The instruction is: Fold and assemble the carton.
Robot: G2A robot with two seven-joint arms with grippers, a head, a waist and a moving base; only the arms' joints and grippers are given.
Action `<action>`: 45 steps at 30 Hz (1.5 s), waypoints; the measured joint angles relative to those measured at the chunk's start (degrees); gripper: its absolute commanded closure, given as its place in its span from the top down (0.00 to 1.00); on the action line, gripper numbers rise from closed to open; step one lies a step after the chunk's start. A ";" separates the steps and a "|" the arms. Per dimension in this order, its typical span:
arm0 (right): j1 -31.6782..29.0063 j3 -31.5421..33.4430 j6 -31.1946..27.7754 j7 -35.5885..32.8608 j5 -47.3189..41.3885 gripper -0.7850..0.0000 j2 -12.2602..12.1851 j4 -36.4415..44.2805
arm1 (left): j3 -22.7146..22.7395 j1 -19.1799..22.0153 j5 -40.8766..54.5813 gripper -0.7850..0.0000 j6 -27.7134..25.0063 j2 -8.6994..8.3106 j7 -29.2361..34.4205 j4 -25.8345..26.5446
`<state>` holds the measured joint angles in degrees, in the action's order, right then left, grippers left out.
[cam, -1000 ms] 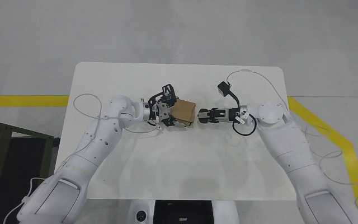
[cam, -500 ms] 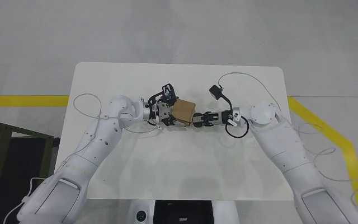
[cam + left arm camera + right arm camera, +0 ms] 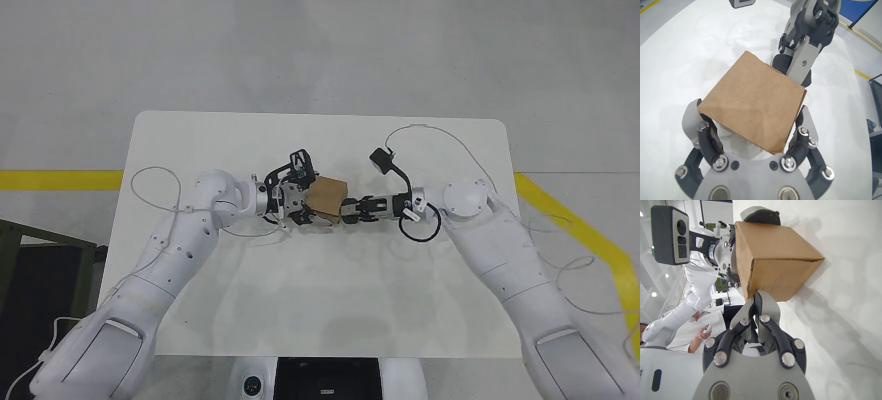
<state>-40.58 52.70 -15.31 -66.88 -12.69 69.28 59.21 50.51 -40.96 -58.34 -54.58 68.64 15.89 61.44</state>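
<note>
Carton (image 3: 328, 196) on table (image 3: 400, 300) between left tool (image 3: 304, 197) and right tool (image 3: 345, 211), touching both

The carton (image 3: 328, 195) is plain brown, the table (image 3: 400, 300) white.

Carton (image 3: 753, 106) between the jaws was matt brown cardboard, fingers (image 3: 802, 62) brushed metal, pads (image 3: 780, 63) black textured rubber, table (image 3: 677, 66) smooth white.

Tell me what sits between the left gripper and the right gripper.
The carton: the left gripper has one end between its open jaws, and the right gripper, shut, touches the opposite side, as the top view shows.
</note>
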 measured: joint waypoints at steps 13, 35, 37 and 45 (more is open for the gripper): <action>-4.33 7.05 -4.75 -1.64 -3.21 0.02 -2.42 3.62 | 4.21 -1.71 10.53 1.00 -3.45 -1.90 4.65 2.52; -9.95 22.81 -34.21 12.16 -0.38 1.00 -5.74 8.98 | 23.08 -8.67 14.27 1.00 15.00 -6.98 3.03 10.83; -10.64 24.80 -37.67 15.57 4.13 1.00 -6.19 9.47 | 24.68 -9.57 14.06 1.00 16.43 -7.30 2.57 11.37; -15.94 35.19 -42.13 35.02 28.63 1.00 -7.09 13.34 | 30.91 -13.25 13.27 1.00 20.53 -8.64 2.68 14.63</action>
<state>-56.51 87.89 -57.44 -31.86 15.94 62.19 72.55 81.42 -54.21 -45.07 -34.05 59.99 18.57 76.07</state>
